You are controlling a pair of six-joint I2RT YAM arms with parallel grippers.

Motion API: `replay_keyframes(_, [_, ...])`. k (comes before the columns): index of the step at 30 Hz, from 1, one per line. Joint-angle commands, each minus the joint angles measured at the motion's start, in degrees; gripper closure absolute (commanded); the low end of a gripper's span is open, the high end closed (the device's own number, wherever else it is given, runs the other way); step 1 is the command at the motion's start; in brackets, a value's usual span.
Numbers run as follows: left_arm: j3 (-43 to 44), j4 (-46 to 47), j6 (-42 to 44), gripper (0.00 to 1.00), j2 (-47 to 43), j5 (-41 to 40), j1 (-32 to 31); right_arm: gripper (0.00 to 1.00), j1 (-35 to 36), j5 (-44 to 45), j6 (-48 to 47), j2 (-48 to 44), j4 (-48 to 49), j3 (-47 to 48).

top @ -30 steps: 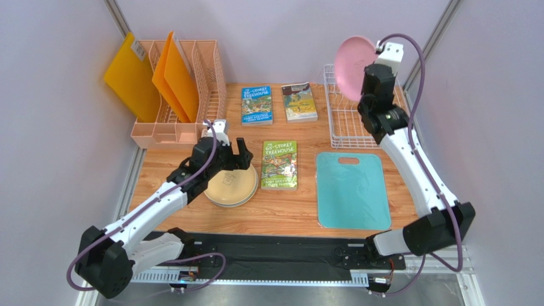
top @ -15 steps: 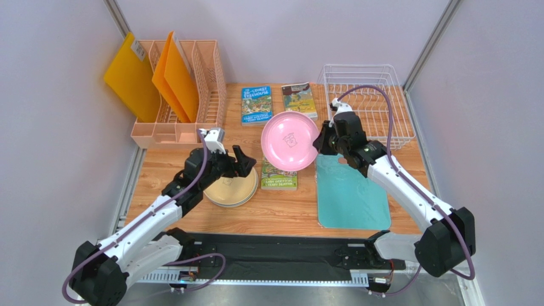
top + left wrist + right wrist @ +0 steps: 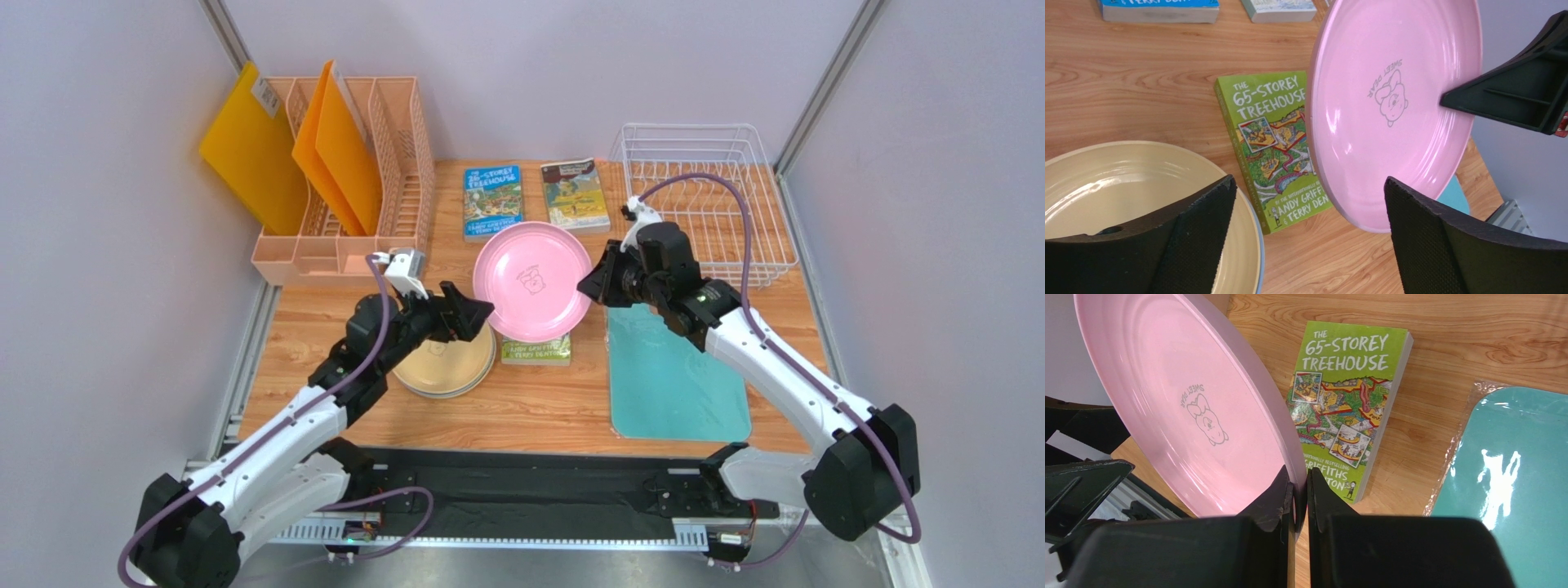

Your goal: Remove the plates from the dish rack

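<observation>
NEAR THE BENCH'S MIDDLE: The right fingers [image 3: 599,282] are clamped tight on the rim of the pink plate [image 3: 532,283], holding it clear of the bench [image 3: 515,410] and tilted on edge, its face and printed cartoon centre mark turned toward the left arm. The plate hangs above the green "65-Storey Treehouse" book [image 3: 537,352], well apart from the white wire dish rack [image 3: 687,128] at the back right corner. Across from it, the left fingers [image 3: 464,316] stand spread wide with nothing between them, just beside the plate's lower edge and over the stack of plates [image 3: 442,364]. The stack's top plate is pale yellow, and a blue rim shows beneath it in the left wrist view. A teal cutting board [image 3: 677,368] lies flat under the right arm, near the book. Two more books [image 3: 493,202] lie side by side at the back of the bench, between the rack and a peach slotted organizer [image 3: 411,147] holding orange folders [image 3: 334,153].
</observation>
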Motion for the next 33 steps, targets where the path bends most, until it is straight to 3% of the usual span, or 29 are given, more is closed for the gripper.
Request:
replay_keyframes(1, [-0.4,3.6,0.1,0.11,-1.8,-0.3,-0.2,1.0,0.5,-3.9,2.8,-1.7,5.0,0.0])
replay_keyframes(5, [-0.6,3.7,0.4,0.22,-1.4,-1.1,-0.2,1.0,0.9,-5.9,3.8,-1.5,5.5,-0.2])
replay_keyframes(9, [-0.4,3.9,0.4,0.44,-0.3,-1.7,-0.2,1.0,1.2,-8.6,4.8,-0.8,6.4,-1.6])
replay_keyframes(11, [-0.2,4.0,0.6,0.47,0.6,-2.1,-0.2,1.0,1.6,-9.7,5.1,-0.4,7.2,-2.1])
replay_keyframes(14, [0.1,4.1,0.8,0.6,1.9,-2.4,-0.2,1.0,2.0,-11.3,5.7,-0.1,8.0,-2.4])
replay_keyframes(17, [0.5,3.8,1.2,0.83,2.8,-2.5,-0.2,1.0,2.2,-12.8,6.0,0.1,8.6,-2.6])
replay_keyframes(18, [0.6,3.4,1.2,1.0,2.9,-2.6,-0.2,1.0,2.3,-12.5,6.3,0.1,8.6,-2.6])
replay_keyframes(21, [1.1,1.0,1.3,1.0,2.8,-4.4,-0.2,0.9,2.3,-10.7,6.0,0.0,8.2,-2.5])
replay_keyframes(22, [1.4,-0.3,1.3,1.0,2.1,-6.3,-0.2,0.83,2.3,-10.1,5.5,0.0,7.4,-2.3])
replay_keyframes(23, [1.6,-3.1,1.2,1.0,1.8,-7.6,-0.2,0.67,2.3,-9.6,5.0,0.0,6.9,-2.2])
replay_keyframes(26, [1.9,-9.0,1.1,1.0,-1.4,-13.4,-0.2,0.46,2.3,-5.4,3.0,-0.2,4.0,-1.0])
replay_keyframes(29, [2.4,-17.1,0.1,1.0,-5.0,-20.4,-0.2,0.38,2.2,-1.1,1.1,-0.7,1.2,0.1])
replay_keyframes(33, [2.7,-25.0,-1.0,1.0,-8.7,-27.4,-0.2,0.36,2.2,1.0,-0.2,-1.1,0.5,0.4])
